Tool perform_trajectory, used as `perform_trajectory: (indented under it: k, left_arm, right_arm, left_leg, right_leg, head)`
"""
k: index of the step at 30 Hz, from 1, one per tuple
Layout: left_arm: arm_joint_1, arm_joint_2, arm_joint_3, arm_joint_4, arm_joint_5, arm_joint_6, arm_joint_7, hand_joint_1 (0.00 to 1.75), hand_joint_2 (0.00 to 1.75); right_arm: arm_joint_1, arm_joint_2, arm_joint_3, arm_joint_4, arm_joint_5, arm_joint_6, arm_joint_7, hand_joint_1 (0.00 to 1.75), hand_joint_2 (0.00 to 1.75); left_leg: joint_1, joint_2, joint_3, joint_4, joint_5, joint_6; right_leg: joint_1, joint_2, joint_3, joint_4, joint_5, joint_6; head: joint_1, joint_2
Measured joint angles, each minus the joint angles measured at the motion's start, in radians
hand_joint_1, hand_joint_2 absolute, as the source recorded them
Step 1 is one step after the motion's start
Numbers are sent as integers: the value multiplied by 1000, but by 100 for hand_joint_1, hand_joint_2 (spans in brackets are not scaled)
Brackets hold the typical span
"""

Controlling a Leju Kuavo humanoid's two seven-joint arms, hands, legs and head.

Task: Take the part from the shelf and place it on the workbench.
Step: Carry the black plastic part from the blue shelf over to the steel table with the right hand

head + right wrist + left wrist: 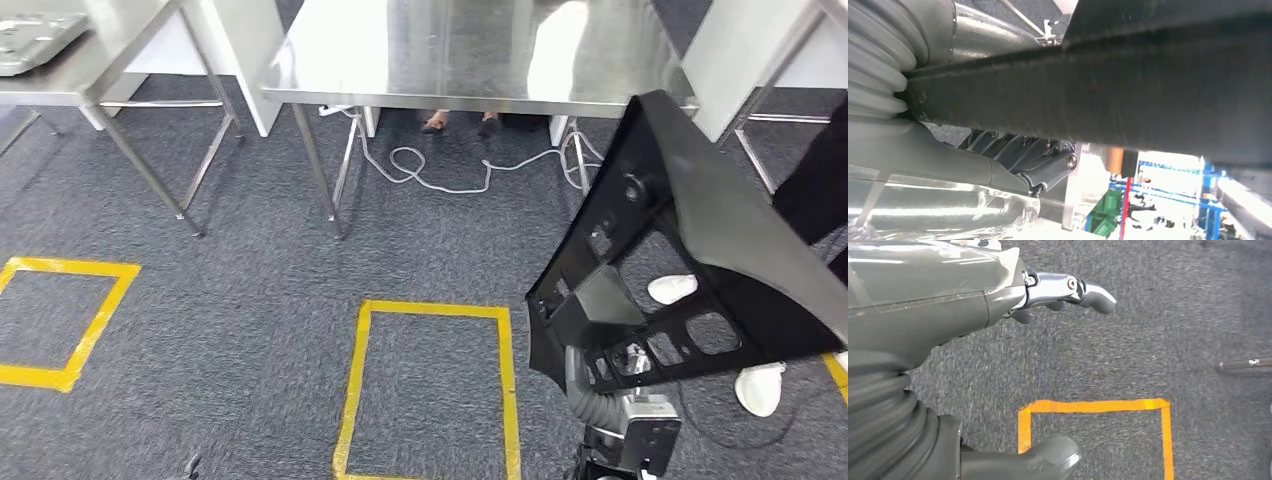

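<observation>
Black part [700, 250] up close, held by right hand [1038, 165] w/ fingers wrapped under its edge, carried above carpet, workbench [450, 60] ahead. Left hand [998, 315] hangs, holds nothing, fingers apart. Risk: part slips/tilts, big overhang. Grip contact mostly hidden behind part.

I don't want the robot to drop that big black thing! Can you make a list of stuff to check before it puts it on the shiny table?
1. Right hand holds the black part: ok, the part lies across the hand in the right wrist view.
2. How firm the hold is: cannot tell, the part hides the fingers.
3. Workbench ahead has a bare top: ok.
4. Left hand free to help: ok, it holds nothing.
5. Path clear: not ok, a person's white shoes stand close on the right.
</observation>
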Motion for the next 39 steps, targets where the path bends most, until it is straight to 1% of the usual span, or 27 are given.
perform_trajectory:
  k: [2,3,5,7,8,9,11,12,13,17,18,19,20,22,23,24,25,26,27,28,29,31,33,35,37,38,39]
  left_arm:
    - [0,0,-1,0,-1,0,0,0,175]
    - [-1,-1,-1,0,-1,0,0,0,175]
    - [-3,0,-1,0,-1,0,0,0,175]
    - [-1,0,0,0,-1,0,0,0,175]
    - [1,0,0,0,-1,0,0,0,175]
    - [2,0,0,0,-1,-1,0,0,175]
    - [2,1,0,0,-1,-1,0,0,175]
    - [2,1,0,0,-1,-1,0,0,175]
    - [2,1,0,0,-1,-1,0,0,175]
    - [2,1,1,0,-1,-2,0,0,175]
    - [2,0,1,0,-2,-4,0,0,175]
    - [3,0,1,0,-3,-7,0,0,175]
    - [2,0,1,0,-5,-11,0,0,175]
    - [1,0,1,0,-9,-17,0,0,175]
    - [0,-1,1,1,-10,-19,0,0,175]
    - [0,-1,1,1,-11,-20,0,0,175]
    - [0,-2,1,1,-12,-22,0,0,175]
    - [-1,-3,0,1,-12,-23,0,0,175]
    - [-2,-4,0,1,-12,-24,0,0,175]
    - [-3,-4,0,2,-12,-24,0,0,175]
    - [-4,-5,0,2,-12,-24,0,0,175]
    - [-7,-6,0,2,-11,-24,0,0,175]
    - [-10,-6,0,1,-12,-24,0,0,175]
    - [-12,-6,-1,0,-12,-24,0,0,175]
    - [-11,-5,0,0,-12,-25,0,0,175]
    - [-9,-5,0,1,-12,-25,0,0,175]
    - [-8,-5,0,1,-12,-26,0,0,175]
  right_arm:
    - [0,2,-1,-2,0,0,0,175,175]
    - [-1,3,-2,-3,0,1,0,175,175]
    - [-1,6,-4,-5,1,2,0,175,175]
    - [-1,8,-5,-5,4,4,1,175,175]
    - [-1,9,-6,-5,7,6,2,175,175]
    - [-1,11,-7,-5,11,8,3,175,175]
    - [-2,16,-8,-5,18,12,4,175,175]
    - [-4,19,-8,-5,21,15,4,175,175]
    - [-6,21,-9,-5,23,18,5,175,175]
    - [-10,25,-10,-5,28,23,6,175,175]
    - [-11,25,-10,-5,29,23,6,175,175]
    - [-13,25,-12,-5,29,22,6,175,175]
    - [-13,25,-15,-5,30,21,6,175,175]
    - [-9,24,-22,-5,30,18,6,175,175]
    - [-5,24,-27,-5,30,16,6,175,175]
    - [-1,24,-32,-5,30,15,7,175,175]
    - [1,24,-36,-5,30,14,7,175,175]
    - [4,24,-40,-7,31,14,7,175,175]
    - [7,24,-42,-9,33,14,7,175,175]
    - [10,26,-44,-12,36,14,7,175,175]
    - [12,27,-45,-15,39,15,8,175,175]
    - [13,32,-48,-19,43,17,9,175,175]
    - [12,35,-51,-23,46,19,11,175,175]
    - [9,40,-53,-26,48,21,14,175,175]
    - [7,43,-54,-27,50,23,18,175,175]
    - [8,44,-55,-27,50,23,19,175,175]
    - [8,44,-56,-27,51,23,21,175,175]
  left_leg:
    - [6,4,1,12,-12,-9]
    - [8,9,-10,39,-25,-15]
    - [12,20,-72,152,-66,-26]
    - [16,23,-161,279,-96,-32]
    - [17,24,-192,306,-87,-32]
    - [17,25,-203,294,-57,-31]
    - [17,28,-173,178,37,-24]
    - [15,30,-147,114,68,-19]
    - [12,31,-128,70,82,-13]
    - [3,28,-99,27,69,9]
    - [3,27,-88,16,69,16]
    - [5,26,-76,6,69,22]
    - [5,26,-67,0,67,28]
    - [2,24,-55,-1,56,37]
    - [1,22,-48,0,50,39]
    - [-1,19,-39,0,42,40]
    - [-2,16,-28,0,34,39]
    - [-4,14,-16,0,25,37]
    - [-7,12,-6,1,14,33]
    - [-9,11,0,2,4,29]
    - [-9,11,3,2,-3,24]
    - [-6,11,6,2,-12,12]
    - [-2,16,8,15,-24,-2]
    - [4,22,-30,93,-58,-17]
    - [13,23,-111,215,-94,-31]
    - [17,24,-145,251,-93,-36]
    - [20,25,-163,254,-73,-39]
  right_leg:
    - [-2,0,8,-2,-6,-13]
    - [-4,-1,14,-3,-9,-21]
    - [-5,-2,27,-4,-19,-35]
    - [-3,-2,36,-4,-29,-43]
    - [-3,-2,42,-4,-35,-44]
    - [-3,-1,51,-4,-42,-43]
    - [-3,0,68,-5,-57,-38]
    - [1,0,76,-5,-65,-33]
    - [4,0,79,-6,-72,-28]
    - [10,-8,94,-18,-89,-6]
    - [12,-10,93,-5,-97,-4]
    - [13,-10,78,32,-112,-5]
    - [13,-9,48,92,-132,-9]
    - [13,-6,-40,224,-168,-14]
    - [14,-5,-73,256,-165,-11]
    - [14,-5,-87,249,-144,-3]
    - [14,-4,-80,202,-107,6]
    - [15,-5,-59,130,-61,14]
    - [16,-5,-37,66,-23,16]
    - [17,-5,-17,20,1,10]
    - [20,-5,-6,-3,11,1]
    - [24,-3,4,-6,8,-20]
    - [18,-2,17,-14,4,-35]
    - [12,-2,32,-20,-3,-47]
    - [14,-2,40,-20,-13,-55]
    - [14,-1,45,-20,-18,-56]
    - [15,0,50,-20,-23,-55]
  head:
    - [-2,0]
    - [-4,0]
    - [-7,0]
    - [-7,0]
    - [-7,0]
    - [-7,0]
    - [-7,0]
    - [-7,0]
    - [-7,0]
    - [-6,0]
    - [-5,0]
    - [-3,0]
    - [-2,0]
    - [-2,0]
    - [-2,0]
    - [-2,0]
    - [-2,0]
    - [-2,0]
    - [-2,0]
    - [-2,0]
    - [-3,0]
    - [-5,0]
    - [-8,0]
    - [-12,0]
    - [-14,0]
    - [-14,0]
    - [-14,0]
